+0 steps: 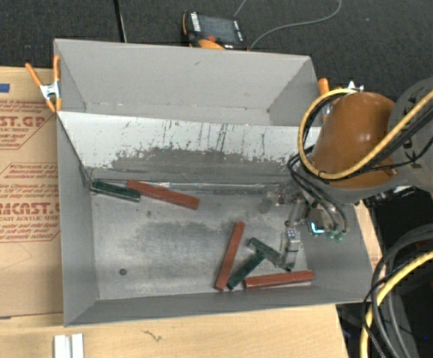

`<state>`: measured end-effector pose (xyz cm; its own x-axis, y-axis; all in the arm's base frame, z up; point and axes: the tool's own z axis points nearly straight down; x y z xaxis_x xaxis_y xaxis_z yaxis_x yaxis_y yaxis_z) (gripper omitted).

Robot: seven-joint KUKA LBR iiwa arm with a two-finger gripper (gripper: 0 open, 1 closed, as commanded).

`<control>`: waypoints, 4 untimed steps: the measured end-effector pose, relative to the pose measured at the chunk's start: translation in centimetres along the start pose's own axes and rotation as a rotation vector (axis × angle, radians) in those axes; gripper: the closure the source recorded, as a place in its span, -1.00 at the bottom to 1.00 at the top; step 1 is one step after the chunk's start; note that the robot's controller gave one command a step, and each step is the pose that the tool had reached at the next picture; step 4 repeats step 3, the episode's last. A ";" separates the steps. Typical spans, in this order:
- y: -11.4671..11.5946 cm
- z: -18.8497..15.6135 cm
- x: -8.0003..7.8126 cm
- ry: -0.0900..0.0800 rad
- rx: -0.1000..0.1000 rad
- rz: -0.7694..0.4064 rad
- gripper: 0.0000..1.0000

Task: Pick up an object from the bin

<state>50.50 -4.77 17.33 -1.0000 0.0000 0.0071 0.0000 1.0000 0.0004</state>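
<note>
Grey metal bin (179, 80), floor scuffed. The gripper (292, 250) is low in the near right corner, its tip right at the right-hand end of a short dark green bar (263, 248). Whether it touches the bar is unclear, and I cannot tell if the jaws are apart or together. A cluster lies just beside it: a second dark green bar (243, 273) slanting down-left, a red-brown bar (230, 256) leaning alongside that one, and another red-brown bar (279, 279) lying flat along the near wall below the gripper. Well apart, by the far left wall, a long red-brown bar (164, 195) meets a dark green bar (116, 191) end to end.
</note>
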 end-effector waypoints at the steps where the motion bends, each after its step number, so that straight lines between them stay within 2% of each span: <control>1: -1.6 10.7 -0.1 -0.001 0.000 -0.034 -1.00; 2: -1.5 10.3 -0.3 -0.008 0.001 -0.035 1.00; 3: -1.8 -4.5 0.1 -0.016 0.002 -0.091 1.00; 4: -1.8 -4.5 0.1 -0.016 0.002 -0.091 1.00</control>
